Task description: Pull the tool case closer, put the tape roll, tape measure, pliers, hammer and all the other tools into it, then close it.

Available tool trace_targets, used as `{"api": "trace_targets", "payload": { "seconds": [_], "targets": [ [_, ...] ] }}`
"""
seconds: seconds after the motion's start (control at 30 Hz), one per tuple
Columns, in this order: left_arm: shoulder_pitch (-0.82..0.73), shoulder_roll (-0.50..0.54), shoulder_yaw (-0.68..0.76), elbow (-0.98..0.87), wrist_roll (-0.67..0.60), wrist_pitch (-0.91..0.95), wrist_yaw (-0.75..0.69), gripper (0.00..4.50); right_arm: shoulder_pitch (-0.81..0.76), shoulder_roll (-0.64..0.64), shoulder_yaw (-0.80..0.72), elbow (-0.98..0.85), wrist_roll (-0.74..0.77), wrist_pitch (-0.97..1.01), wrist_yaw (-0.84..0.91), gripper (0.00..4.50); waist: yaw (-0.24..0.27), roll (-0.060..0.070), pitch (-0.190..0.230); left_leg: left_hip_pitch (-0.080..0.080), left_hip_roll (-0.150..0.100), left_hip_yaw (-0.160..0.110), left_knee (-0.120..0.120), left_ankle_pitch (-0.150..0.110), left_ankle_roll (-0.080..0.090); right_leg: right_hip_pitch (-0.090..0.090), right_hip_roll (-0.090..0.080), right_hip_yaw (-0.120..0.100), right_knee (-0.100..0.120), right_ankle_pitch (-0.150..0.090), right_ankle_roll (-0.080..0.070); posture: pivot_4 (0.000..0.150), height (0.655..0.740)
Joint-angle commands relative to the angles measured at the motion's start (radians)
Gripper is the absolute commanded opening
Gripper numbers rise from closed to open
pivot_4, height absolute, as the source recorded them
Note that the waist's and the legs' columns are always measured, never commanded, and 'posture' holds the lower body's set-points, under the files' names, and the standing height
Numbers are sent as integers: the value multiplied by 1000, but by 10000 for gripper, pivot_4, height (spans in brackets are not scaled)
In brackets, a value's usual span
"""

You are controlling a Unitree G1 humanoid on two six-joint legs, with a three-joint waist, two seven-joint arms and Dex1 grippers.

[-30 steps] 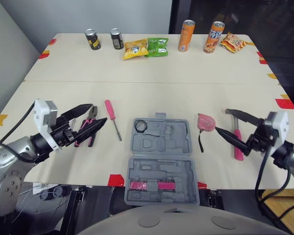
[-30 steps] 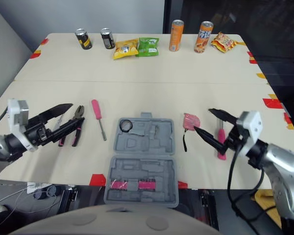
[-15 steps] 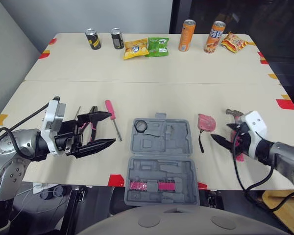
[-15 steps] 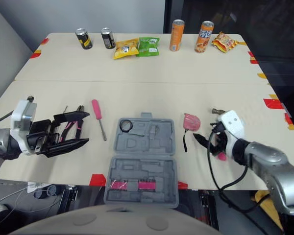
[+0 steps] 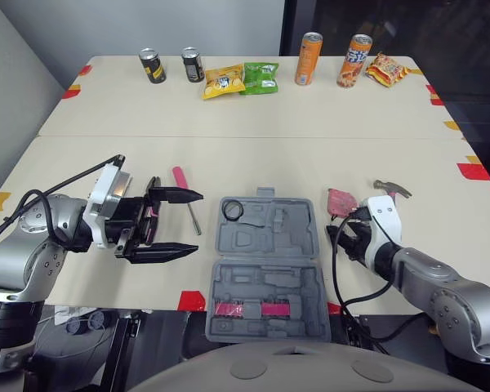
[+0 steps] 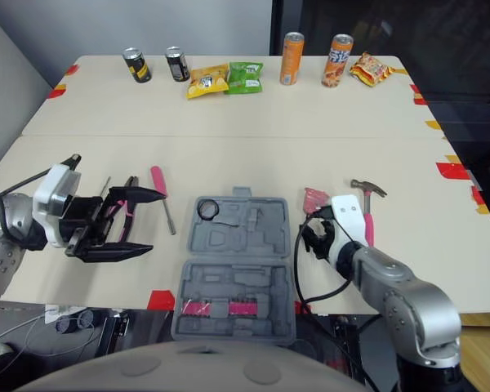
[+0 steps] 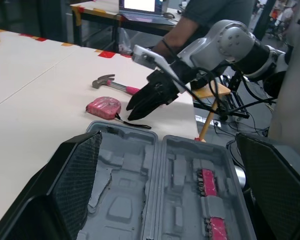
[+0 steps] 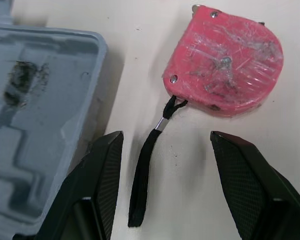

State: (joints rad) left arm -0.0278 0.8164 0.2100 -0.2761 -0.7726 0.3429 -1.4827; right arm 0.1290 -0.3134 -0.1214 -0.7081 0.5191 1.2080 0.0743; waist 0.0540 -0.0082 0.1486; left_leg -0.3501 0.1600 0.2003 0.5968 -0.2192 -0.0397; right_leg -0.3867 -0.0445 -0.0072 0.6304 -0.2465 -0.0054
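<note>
Gaping tool case (image 5: 268,282), tape roll (image 5: 233,210) inside

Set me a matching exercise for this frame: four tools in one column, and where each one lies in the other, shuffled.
Tools:
1. tape roll
2. tape measure
3. hammer
4. screwdriver

Places:
a. left of the tool case
b. farthest to the right
c. inside the open tool case
d. just right of the tool case

Pairs: 1-c, 2-d, 3-b, 4-a.
</note>
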Motion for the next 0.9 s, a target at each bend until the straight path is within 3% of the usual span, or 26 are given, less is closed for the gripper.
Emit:
{"api": "trace_targets", "payload": {
  "seconds": [0.03,0.4,0.7,0.9],
  "targets": [
    [-21,9,5,30,5,-31,-45,45000,-25,34,26,-10,-33,-4,-41,29505,0,0,0,0,0,0,0,-1,-2,0,0,0,0,0,0,1500,7400],
    [-107,37,-56,142,26,-104,-132,45000,-51,93,79,80,-145,-51,-91,29505,-1,0,0,0,0,0,0,-1,-4,0,0,0,2,0,0,1500,7400],
    [-95,42,-51,117,5,-91,-113,45000,-10,80,115,111,-214,-148,-61,289,-3,-1,-1,1,0,-1,0,-1,-4,0,0,0,3,0,0,1500,7400],
    [4,11,9,28,-23,-66,-5,45000,68,-2,112,76,-219,-250,45,289,-2,-1,-1,0,0,-1,0,-1,-4,0,0,0,1,0,0,1500,7400]
  ]
}}
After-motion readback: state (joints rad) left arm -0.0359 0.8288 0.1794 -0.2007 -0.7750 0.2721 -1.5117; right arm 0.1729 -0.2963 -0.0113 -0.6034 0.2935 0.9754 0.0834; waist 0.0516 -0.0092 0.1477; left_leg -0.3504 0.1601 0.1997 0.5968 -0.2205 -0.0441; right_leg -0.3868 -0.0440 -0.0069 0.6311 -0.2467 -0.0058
